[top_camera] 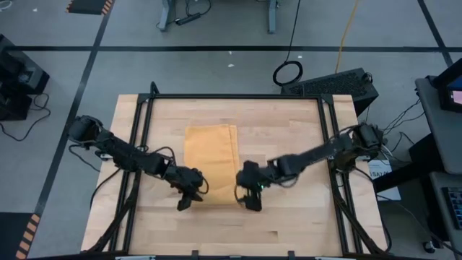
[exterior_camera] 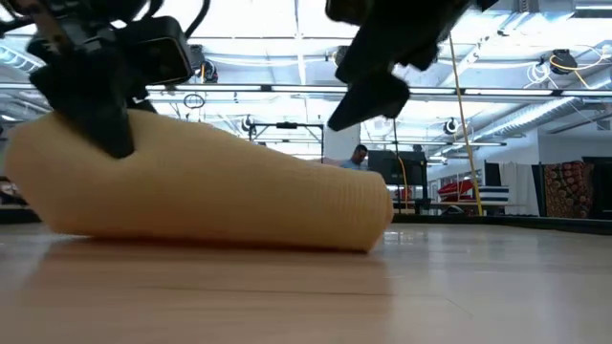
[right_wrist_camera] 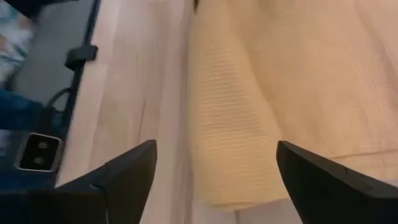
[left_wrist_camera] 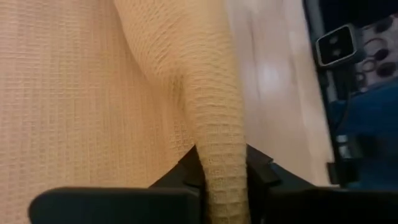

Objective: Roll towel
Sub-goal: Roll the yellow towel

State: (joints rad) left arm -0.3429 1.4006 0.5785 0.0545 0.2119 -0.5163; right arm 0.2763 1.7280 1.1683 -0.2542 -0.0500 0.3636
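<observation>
The orange-yellow towel lies on the wooden table, a little left of the middle. Its near left part is raised; the rest lies flat. My left gripper is at the towel's near left corner, shut on the cloth. My right gripper is open at the towel's near right corner, which shows between its spread fingers. In the low view the right gripper stands above the cloth, apart from it. My left gripper pinches a raised ridge of the towel between its two fingers, at the towel's near left corner. The cloth is bunched into a fold; how many layers, I cannot tell. That end is lifted off the table; the rest lies on the wood.
A black frame runs round the table's far edge and its sides. Bare wood lies to the right of the towel and in front of it. A person shows far off in the room.
</observation>
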